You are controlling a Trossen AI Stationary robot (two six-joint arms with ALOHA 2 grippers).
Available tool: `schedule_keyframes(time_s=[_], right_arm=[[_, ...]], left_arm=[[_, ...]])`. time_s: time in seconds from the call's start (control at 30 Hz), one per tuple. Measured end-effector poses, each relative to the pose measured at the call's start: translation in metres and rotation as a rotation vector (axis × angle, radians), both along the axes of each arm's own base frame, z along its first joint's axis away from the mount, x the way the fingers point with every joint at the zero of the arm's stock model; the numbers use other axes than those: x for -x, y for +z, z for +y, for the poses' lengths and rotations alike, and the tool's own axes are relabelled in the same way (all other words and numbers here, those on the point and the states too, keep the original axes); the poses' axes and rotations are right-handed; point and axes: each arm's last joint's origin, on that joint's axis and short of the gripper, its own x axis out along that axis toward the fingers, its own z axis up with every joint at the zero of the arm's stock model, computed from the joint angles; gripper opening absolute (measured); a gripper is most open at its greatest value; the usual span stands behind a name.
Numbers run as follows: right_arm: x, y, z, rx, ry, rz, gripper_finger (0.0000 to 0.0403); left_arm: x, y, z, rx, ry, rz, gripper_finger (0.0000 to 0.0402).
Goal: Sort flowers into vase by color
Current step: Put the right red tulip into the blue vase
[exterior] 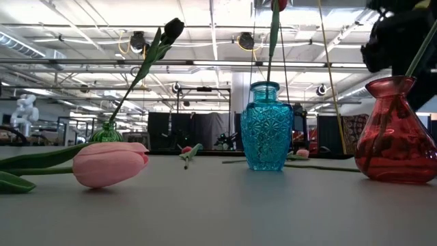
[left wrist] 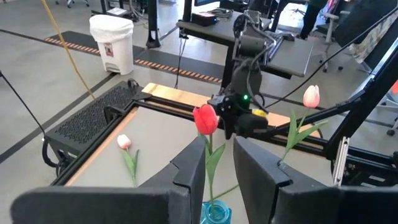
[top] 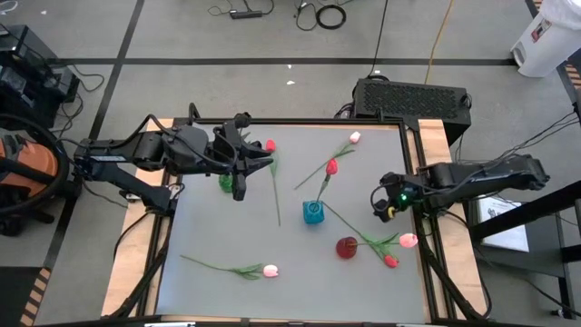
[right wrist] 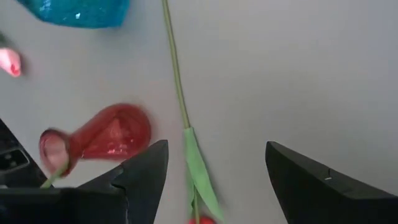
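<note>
The desk (top: 227, 236) looks smooth, matt grey, edged in pale wood. The blue vase (exterior: 267, 126) is glossy, facet-patterned glass; the red vase (exterior: 395, 133) is smooth glass. The pink tulip (exterior: 109, 164) looks softly satiny.

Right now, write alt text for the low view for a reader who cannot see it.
A pink tulip lies on its side on the grey table, close to the camera. Behind it stand a small green vase holding a dark-headed tulip, a blue glass vase with a stem in it, and a red glass vase at the right.

no readable text, bin label illegible
</note>
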Motion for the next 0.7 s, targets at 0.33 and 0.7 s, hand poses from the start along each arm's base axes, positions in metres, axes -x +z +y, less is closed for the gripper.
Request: schedule_keyframes(time_s=[0.33, 0.7], right_arm=[[-0.010, -0.029, 0.003, -0.091, -0.006, 0.055, 0.0260], [-0.035, -0.048, 0.007, -0.134, -0.037, 0.128, 0.0260]], left_arm=[[0.001, -0.003, 0.000, -0.004, 0.000, 0.030, 0.0091], [0.001, -0.003, 0.000, -0.004, 0.000, 0.029, 0.0091]])
